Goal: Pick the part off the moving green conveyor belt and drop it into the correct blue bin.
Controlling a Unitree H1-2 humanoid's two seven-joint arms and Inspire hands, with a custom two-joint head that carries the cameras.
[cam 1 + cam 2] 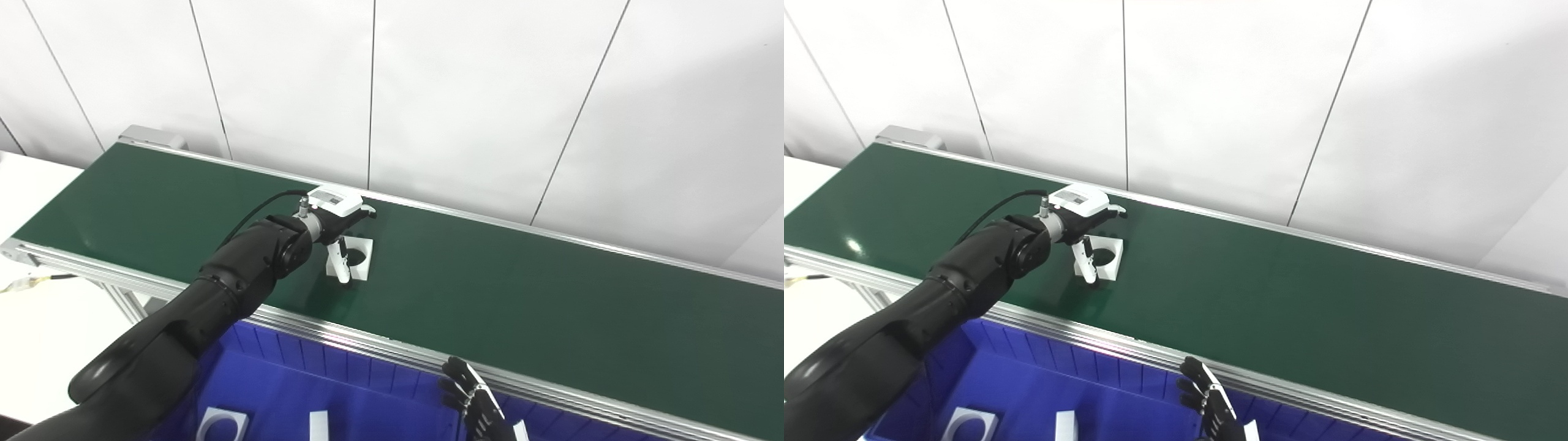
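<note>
A white square part with a round hole (360, 256) lies flat on the green conveyor belt (520, 294). My left hand (335, 215) hovers right over it. Its white thumb reaches down to the part's near left edge, and the other fingers stretch out above the far side without closing on it. Low in the picture, my right hand (476, 405) hangs over the blue bin with its dark fingers spread and nothing in them; its lower part is cut off by the picture's edge.
Below the belt's near aluminium rail (367, 340) stands a blue bin (288, 380). It holds a white square ring part (222, 424) and a white block (318, 425). A white panelled wall runs behind the belt.
</note>
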